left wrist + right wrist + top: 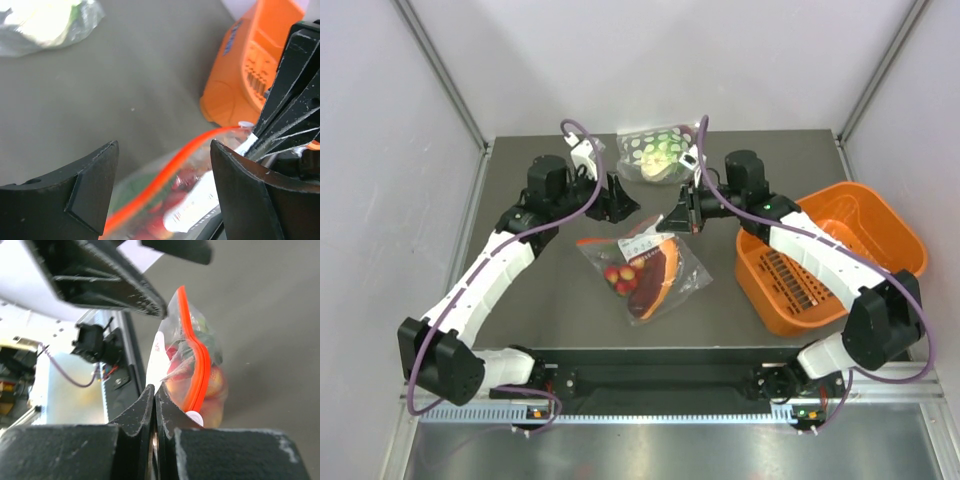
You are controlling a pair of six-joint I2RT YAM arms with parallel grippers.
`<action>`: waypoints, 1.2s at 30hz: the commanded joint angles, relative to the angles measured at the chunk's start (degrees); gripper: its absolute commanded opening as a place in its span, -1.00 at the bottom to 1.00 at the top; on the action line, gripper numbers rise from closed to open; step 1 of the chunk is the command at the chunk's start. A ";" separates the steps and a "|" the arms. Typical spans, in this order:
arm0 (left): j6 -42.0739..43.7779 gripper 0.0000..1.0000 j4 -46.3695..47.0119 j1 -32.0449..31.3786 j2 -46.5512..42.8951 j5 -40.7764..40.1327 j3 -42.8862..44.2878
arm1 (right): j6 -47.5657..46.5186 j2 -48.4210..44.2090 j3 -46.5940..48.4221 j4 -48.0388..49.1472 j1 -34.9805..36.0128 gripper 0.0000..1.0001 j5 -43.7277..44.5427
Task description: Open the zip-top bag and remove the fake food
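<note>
I count two bags, the zip-top bag (650, 268) and a spotted bag (655, 150); one orange basket (790, 290); two pincers, my left gripper (625, 205) and right gripper (670, 220).

No legible text anywhere; bag (212, 382) carries a white label (156, 362) with red print, too blurred to read; basket (252, 70) wall has a blue mark (231, 43), also unreadable; top view shows nothing readable, 0 numbers or brands.
</note>
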 commanded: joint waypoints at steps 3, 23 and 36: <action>-0.40 0.57 8.10 1.28 0.28 11.32 -0.47 | -1.30 -4.12 4.96 -1.90 0.98 -1.00 -6.76; -15.16 -0.62 22.78 0.13 -1.29 29.52 -13.04 | 4.06 -4.12 0.65 5.14 0.98 -1.00 -6.85; -11.75 -1.00 15.49 0.22 -13.06 22.93 -14.89 | -6.57 -8.42 -1.10 -11.03 -0.77 0.16 5.00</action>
